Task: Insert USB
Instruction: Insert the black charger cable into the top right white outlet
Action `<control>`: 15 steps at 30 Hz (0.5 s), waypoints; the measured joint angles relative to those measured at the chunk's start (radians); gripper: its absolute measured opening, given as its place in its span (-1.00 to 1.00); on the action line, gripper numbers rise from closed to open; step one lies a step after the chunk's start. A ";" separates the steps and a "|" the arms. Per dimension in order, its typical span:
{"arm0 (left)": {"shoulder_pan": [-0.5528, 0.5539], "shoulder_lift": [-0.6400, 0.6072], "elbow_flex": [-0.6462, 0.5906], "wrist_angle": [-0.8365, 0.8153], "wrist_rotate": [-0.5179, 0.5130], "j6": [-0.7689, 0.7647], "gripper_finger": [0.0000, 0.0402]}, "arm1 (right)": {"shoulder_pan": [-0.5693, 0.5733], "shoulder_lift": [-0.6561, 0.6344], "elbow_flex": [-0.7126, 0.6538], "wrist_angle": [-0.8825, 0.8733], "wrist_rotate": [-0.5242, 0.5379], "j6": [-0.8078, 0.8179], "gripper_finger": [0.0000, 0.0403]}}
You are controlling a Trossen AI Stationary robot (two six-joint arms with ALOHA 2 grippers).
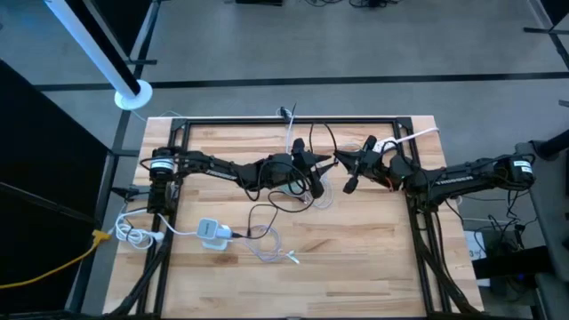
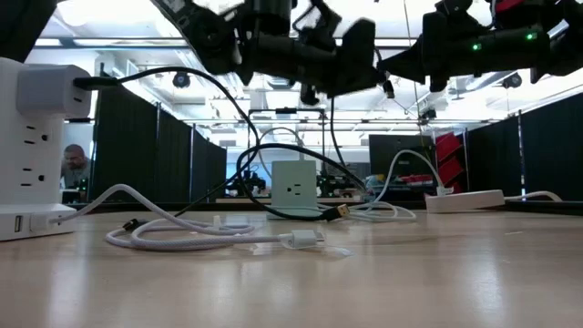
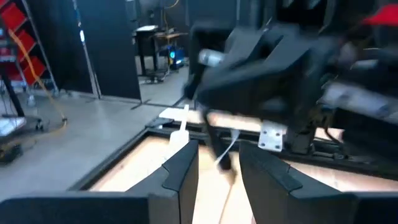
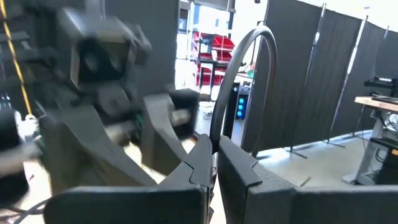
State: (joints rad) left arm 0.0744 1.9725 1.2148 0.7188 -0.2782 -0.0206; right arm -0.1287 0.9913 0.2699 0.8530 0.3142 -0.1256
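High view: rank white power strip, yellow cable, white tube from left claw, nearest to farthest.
From the left claw, at table centre:
1. white power strip, near left part of table.
2. white tube, beyond far-left corner.
3. yellow cable, on floor left of table.

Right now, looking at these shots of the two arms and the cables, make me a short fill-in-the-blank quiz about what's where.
1. The right claw is clamped on a ____ cable that loops up past its fingers.
2. In the high view the white power adapter lies on the table's ____ half.
3. In the low view both arms hang ____ the wooden table, not touching it.
4. The gold-tipped plug lies on the ____.

Missing words: black; left; above; table
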 joint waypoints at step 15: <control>0.023 0.078 0.010 0.071 -0.111 0.005 -0.48 | 0.032 0.000 0.000 -0.009 0.005 0.020 -1.00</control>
State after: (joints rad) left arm 0.0970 2.0510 1.2245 0.7898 -0.3888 -0.0158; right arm -0.0963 0.9912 0.2699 0.8436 0.3195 -0.1051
